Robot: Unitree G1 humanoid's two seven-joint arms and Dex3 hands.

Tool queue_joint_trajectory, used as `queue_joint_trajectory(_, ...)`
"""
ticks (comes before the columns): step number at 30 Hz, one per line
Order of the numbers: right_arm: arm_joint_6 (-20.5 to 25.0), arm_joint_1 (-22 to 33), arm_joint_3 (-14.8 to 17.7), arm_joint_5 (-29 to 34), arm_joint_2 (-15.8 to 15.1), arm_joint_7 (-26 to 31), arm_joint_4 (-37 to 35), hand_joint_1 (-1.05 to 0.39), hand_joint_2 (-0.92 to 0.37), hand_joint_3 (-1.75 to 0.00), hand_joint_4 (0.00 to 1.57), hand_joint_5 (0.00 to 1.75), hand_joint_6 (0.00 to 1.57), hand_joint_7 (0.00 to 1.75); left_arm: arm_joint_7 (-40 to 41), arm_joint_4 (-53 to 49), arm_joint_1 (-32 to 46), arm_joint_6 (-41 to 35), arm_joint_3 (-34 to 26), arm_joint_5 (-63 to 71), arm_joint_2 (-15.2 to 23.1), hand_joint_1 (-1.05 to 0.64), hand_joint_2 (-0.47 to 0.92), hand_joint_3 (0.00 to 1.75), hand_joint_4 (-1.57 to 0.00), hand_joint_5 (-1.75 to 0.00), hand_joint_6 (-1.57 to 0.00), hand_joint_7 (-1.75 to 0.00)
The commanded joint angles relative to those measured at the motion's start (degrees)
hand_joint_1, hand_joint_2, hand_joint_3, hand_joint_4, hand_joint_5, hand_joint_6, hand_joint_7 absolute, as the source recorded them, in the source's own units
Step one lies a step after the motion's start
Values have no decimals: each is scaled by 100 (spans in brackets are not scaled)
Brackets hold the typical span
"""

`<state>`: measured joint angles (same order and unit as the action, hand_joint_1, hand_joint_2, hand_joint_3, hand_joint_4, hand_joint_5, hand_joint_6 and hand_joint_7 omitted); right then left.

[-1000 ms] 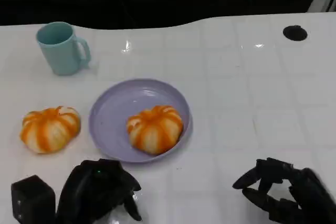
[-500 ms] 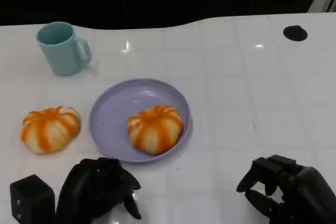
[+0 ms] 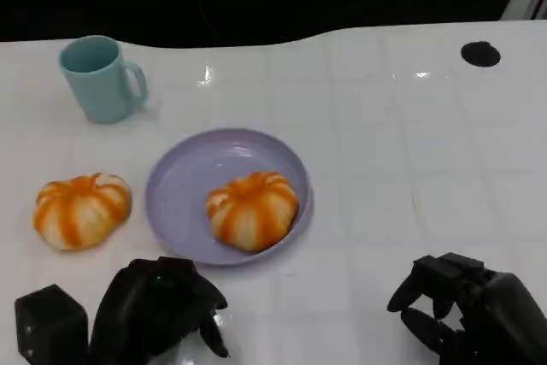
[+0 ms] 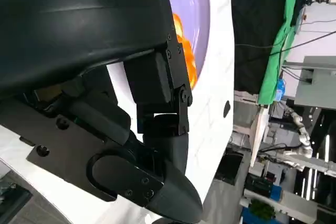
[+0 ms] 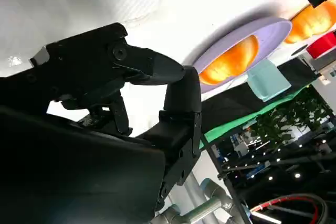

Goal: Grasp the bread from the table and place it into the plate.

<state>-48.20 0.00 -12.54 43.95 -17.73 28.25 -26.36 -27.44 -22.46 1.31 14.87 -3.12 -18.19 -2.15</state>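
2 breads are seen in the head view — round, pumpkin-shaped buns, ribbed, striped orange and pale cream. 1 bread in the plate (image 3: 252,210) is seated in the lower right part of the lavender plate (image 3: 184,181), at frame centre, its edge near the plate's rim. The bread on the table (image 3: 82,209) is placed at middle left, just beside the plate's left rim, apart from it. Both are shown upright, stem dimple on top.

A teal mug (image 3: 99,79) is stood at upper left on the white table (image 3: 410,126), handle to the right, well apart from the plate. A small black round mark (image 3: 480,54) is seen at upper right of the table.

The left hand (image 3: 162,309) is seen at lower left, below the plate's lower rim, fingers curled in, nothing held; it is apart from both breads. The right hand (image 3: 461,309) is seen at lower right, fingers curled inward with a narrow gap, nothing gripped — well apart from the plate.

In the left wrist view, the plate (image 4: 202,3) and an orange sliver of bread are partly hidden behind the black fingers (image 4: 157,103). In the right wrist view, the plate's rim (image 5: 247,30) with the bread in it is seen beyond the bent fingers (image 5: 178,103).
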Motion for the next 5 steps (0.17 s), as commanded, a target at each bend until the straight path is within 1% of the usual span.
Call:
queue_joint_trajectory(1, 92, -3, -17, -130, -113, 5, 4, -42, -76, -69, 65, 175, 52, 154, -19, -17, 40, 10, -46, 33, 86, -105, 81, 0, -153, -83, -157, -45)
queue_joint_trajectory(5, 110, -31, -45, -91, -114, 72, -15, -42, -75, -68, 65, 175, 52, 153, -28, -38, 19, 3, -56, 25, 100, -105, 81, 0, -154, -83, -157, -45)
